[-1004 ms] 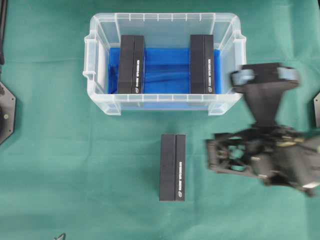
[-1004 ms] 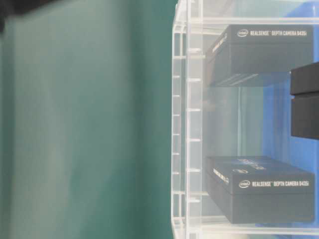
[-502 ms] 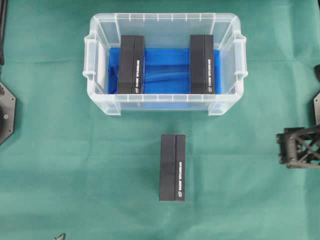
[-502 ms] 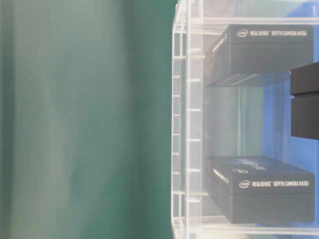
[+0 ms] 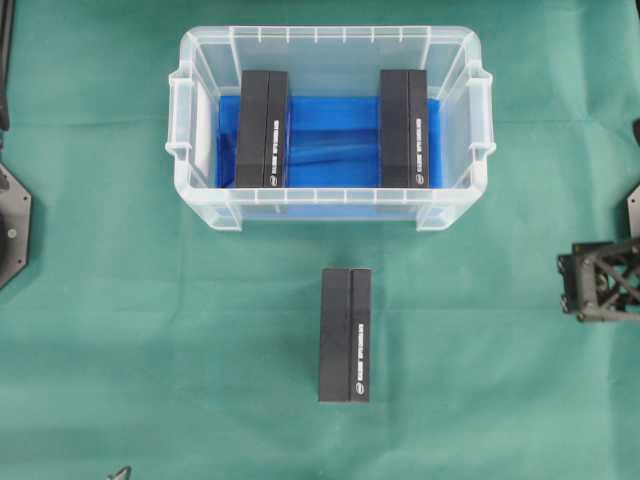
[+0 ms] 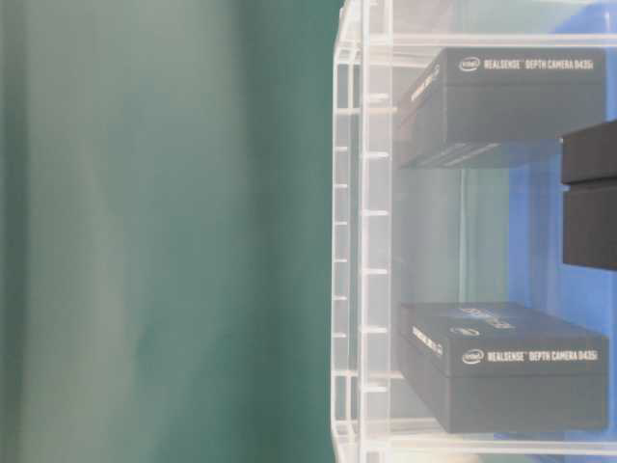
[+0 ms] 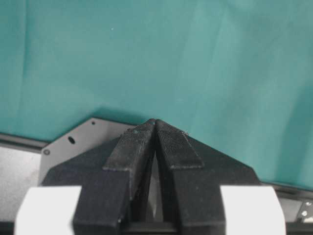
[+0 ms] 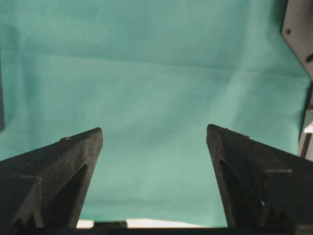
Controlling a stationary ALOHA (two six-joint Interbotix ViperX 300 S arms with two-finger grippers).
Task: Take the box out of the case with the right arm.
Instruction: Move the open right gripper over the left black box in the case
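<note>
The case [image 5: 330, 34], a clear tub with a blue floor, stands at the back middle. Two black boxes lie inside it, one left [image 5: 262, 128] and one right [image 5: 404, 128]. A third black box [image 5: 346, 334] lies on the green cloth in front of the case. My right gripper [image 5: 572, 284] is at the far right edge, well clear of that box; in its wrist view it [image 8: 154, 134] is open and empty over bare cloth. My left gripper [image 7: 155, 122] is shut and empty above its base plate. The table-level view shows the case wall [image 6: 362, 241] and the two boxes inside.
Black arm base plates sit at the left edge [image 5: 12, 225] and the right edge [image 5: 633, 215] of the overhead view. Green cloth covers the table. The left arm itself is out of the overhead view.
My right arm has drawn back from beside the box on the cloth to the far right edge. The three boxes and the case have not moved.
</note>
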